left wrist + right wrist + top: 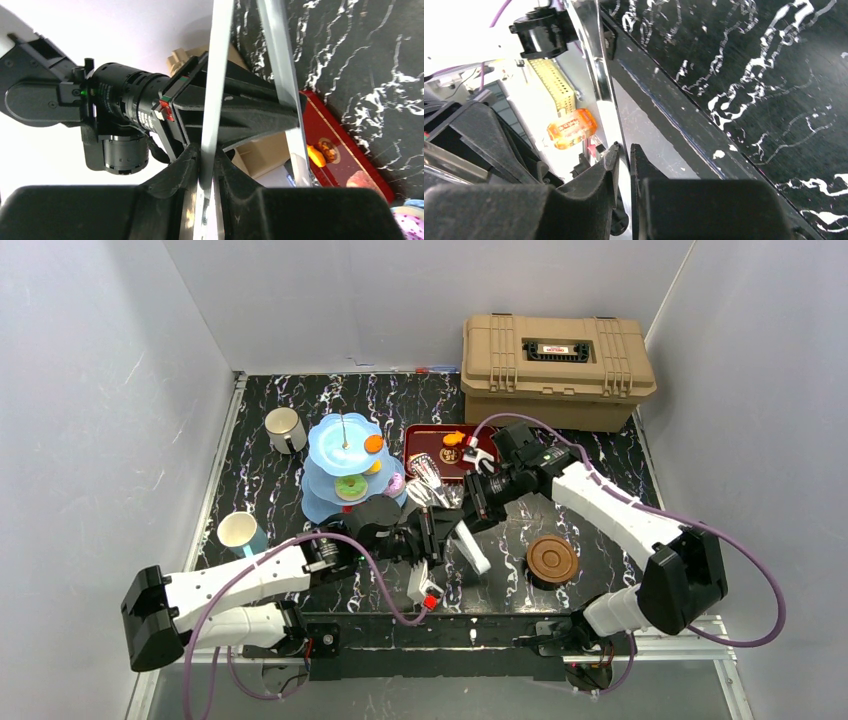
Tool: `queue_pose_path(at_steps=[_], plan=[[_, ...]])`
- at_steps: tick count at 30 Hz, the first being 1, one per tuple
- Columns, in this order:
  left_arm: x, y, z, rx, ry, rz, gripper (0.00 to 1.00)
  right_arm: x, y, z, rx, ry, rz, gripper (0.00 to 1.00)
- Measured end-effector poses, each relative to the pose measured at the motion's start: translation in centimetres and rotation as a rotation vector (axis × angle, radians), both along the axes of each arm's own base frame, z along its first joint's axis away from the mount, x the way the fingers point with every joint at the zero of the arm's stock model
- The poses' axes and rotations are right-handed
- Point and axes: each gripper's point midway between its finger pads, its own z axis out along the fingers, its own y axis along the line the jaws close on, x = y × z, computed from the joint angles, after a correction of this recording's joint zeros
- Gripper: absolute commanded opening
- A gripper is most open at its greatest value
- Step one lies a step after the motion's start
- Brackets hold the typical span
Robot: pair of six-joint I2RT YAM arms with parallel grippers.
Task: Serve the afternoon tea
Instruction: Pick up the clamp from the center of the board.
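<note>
The stand (pixel 325 445) is light blue, the tray (pixel 415 432) dark red, the tabletop (pixel 270 490) white-veined black

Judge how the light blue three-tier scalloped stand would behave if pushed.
The light blue three-tier scalloped stand, tall on a thin pole, probably tips if pushed high. Small colourful toy donuts sitting on its tiers could slide off.

A light blue three-tier scalloped stand (pixel 330 445) stands upright, holding a small orange cake (pixel 373 444), a green donut (pixel 350 486) and a pink donut (pixel 395 483). A silvery-beige handled cup (pixel 285 430) sits beyond it to the left and a white-and-teal handled cup (pixel 241 533) nearer left. A brown round saucer lies well apart on the right.
</note>
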Motion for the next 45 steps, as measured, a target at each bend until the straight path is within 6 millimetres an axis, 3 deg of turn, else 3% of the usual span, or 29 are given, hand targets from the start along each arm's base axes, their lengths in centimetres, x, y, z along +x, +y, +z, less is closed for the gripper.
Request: queue_pose_path(at_steps=[2,3,4,5,6,7,11,16,23,26,31,37,45], plan=[[0.1,0.0,1.1,-0.034,-0.008,0.004,0.00,0.2,0.6,1.2,0.038,-0.018,0.009,0.22],[0.1,0.0,1.8,-0.053,-0.009,0.008,0.00,0.4,0.7,1.7,0.051,-0.033,0.012,0.29],[0.1,0.0,2.5,-0.074,-0.006,0.014,0.00,0.7,0.9,2.3,0.066,-0.054,0.015,0.48],[0.2,0.0,3.1,-0.091,0.000,0.020,0.00,0.9,0.9,3.0,0.081,-0.079,0.018,0.84],[0.3,0.1,3.9,-0.115,0.014,0.029,0.00,1.2,0.9,3.6,0.094,-0.110,0.020,0.97],[0.3,0.1,5.0,-0.147,0.029,0.037,0.00,1.6,0.7,4.0,0.102,-0.147,0.017,0.98],[-0.3,0.8,9.5,-0.290,0.119,0.051,0.00,3.7,-0.3,5.8,0.144,-0.277,-0.028,0.98],[-1.8,1.6,11.6,-0.371,0.189,0.010,0.00,5.2,0.1,8.6,0.233,-0.413,-0.053,0.98],[-3.8,2.2,15.2,-0.460,0.193,-0.079,0.00,7.0,1.6,8.0,0.310,-0.321,-0.138,0.98],[-4.0,1.9,15.5,-0.467,0.204,-0.094,0.00,7.2,2.1,8.1,0.345,-0.272,-0.175,0.99],[-4.2,1.7,15.5,-0.466,0.213,-0.109,0.00,7.7,2.6,9.8,0.402,-0.276,-0.202,0.98],[-4.8,1.7,15.6,-0.473,0.235,-0.136,0.00,8.1,2.4,9.5,0.379,-0.301,-0.221,0.74],[-4.9,1.6,14.5,-0.452,0.257,-0.139,0.00,9.1,2.6,11.2,0.412,-0.322,-0.249,0.84]])
